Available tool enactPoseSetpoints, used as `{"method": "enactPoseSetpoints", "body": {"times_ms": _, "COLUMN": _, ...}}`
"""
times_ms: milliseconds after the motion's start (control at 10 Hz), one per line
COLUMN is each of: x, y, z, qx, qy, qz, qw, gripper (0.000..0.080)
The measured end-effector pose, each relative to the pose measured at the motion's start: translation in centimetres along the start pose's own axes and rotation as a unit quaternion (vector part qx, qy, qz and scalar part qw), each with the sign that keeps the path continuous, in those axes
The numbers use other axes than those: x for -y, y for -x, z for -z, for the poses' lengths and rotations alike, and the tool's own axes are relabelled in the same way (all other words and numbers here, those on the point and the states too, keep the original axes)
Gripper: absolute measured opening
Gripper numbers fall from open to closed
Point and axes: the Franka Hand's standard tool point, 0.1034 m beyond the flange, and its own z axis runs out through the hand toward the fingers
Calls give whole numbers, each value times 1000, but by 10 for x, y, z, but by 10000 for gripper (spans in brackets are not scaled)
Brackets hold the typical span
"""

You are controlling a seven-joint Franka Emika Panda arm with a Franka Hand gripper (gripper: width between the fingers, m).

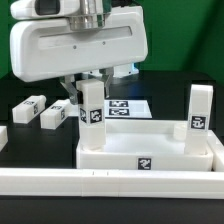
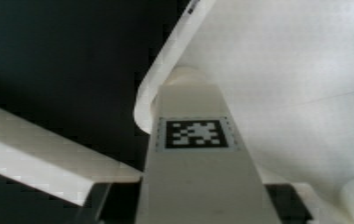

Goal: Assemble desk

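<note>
1. The held leg (image 1: pixel 92 108) (image 2: pixel 195 120) is upright, tag facing out, at the corner of the desk top (image 1: pixel 150 150) (image 2: pixel 289 60) on the exterior view's left. I can't tell if its lower end is seated or just touching.
2. My gripper (image 1: pixel 86 92) (image 2: pixel 195 197) is partly closed and clamped on that leg. In the wrist view a finger (image 2: pixel 113 200) sits against each side, with no gap showing. Probably gripped high so the lower end is free to meet the corner.
3. The desk top lies flat on the table (image 1: pixel 25 140), rim up, which I take to be upside down for fitting legs.
4. The standing leg (image 1: pixel 198 110) is upright at the corner on the exterior view's right, nothing holding it. Looks fitted.
5. The first loose leg (image 1: pixel 30 107) and second loose leg (image 1: pixel 57 115) lie on their sides on the exterior view's left, apart from the top. Likely the next ones to fit.
6. The marker board (image 1: pixel 125 107) lies flat behind the top, and the border rail (image 1: pixel 60 182) runs along the front.
</note>
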Motion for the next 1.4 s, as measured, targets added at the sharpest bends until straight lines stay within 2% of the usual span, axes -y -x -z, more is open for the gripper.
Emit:
{"method": "enactPoseSetpoints", "body": {"times_ms": 200, "x": 0, "y": 0, "z": 0, "qx": -1, "qy": -1, "qz": -80, "qw": 997, "gripper": 289}}
{"method": "enactPoseSetpoints", "body": {"times_ms": 500, "x": 2, "y": -2, "z": 0, "qx": -8, "qy": 2, "qz": -238, "qw": 971, "gripper": 290}}
{"method": "enactPoseSetpoints", "body": {"times_ms": 700, "x": 5, "y": -4, "z": -1, "qx": -12, "qy": 4, "qz": -354, "qw": 935, "gripper": 290}}
{"method": "enactPoseSetpoints", "body": {"times_ms": 1000, "x": 8, "y": -6, "z": -2, "qx": -13, "qy": 15, "qz": -526, "qw": 850, "gripper": 290}}
{"method": "enactPoseSetpoints", "body": {"times_ms": 1200, "x": 8, "y": -5, "z": -3, "qx": -14, "qy": 7, "qz": -588, "qw": 809, "gripper": 290}}
{"method": "enactPoseSetpoints", "body": {"times_ms": 1300, "x": 8, "y": -6, "z": -3, "qx": -15, "qy": 4, "qz": -603, "qw": 798, "gripper": 290}}
{"method": "enactPoseSetpoints", "body": {"times_ms": 1400, "x": 8, "y": -6, "z": -3, "qx": -15, "qy": 3, "qz": -602, "qw": 799, "gripper": 296}}
